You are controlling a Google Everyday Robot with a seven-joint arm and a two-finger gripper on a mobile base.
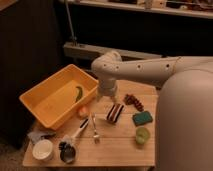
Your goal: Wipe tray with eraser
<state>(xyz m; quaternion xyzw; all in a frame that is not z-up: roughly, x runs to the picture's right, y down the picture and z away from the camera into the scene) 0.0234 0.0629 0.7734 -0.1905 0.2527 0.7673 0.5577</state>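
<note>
The yellow-orange tray [47,102] sits at the table's left, with a small green curved item [78,93] lying inside it. The eraser [115,112], a dark block with pale stripes, lies flat on the wooden table near the middle. My gripper [106,100] hangs from the white arm just right of the tray's right-hand corner. It is a little above and to the left of the eraser, open, with nothing between its fingers.
A teal sponge [142,118] and a green cup [142,135] lie right of the eraser, with a reddish-brown cluster [133,101] behind. A fork [94,130], a white-handled brush [75,137], a white cup [43,150] and an orange ball [83,111] sit front-left.
</note>
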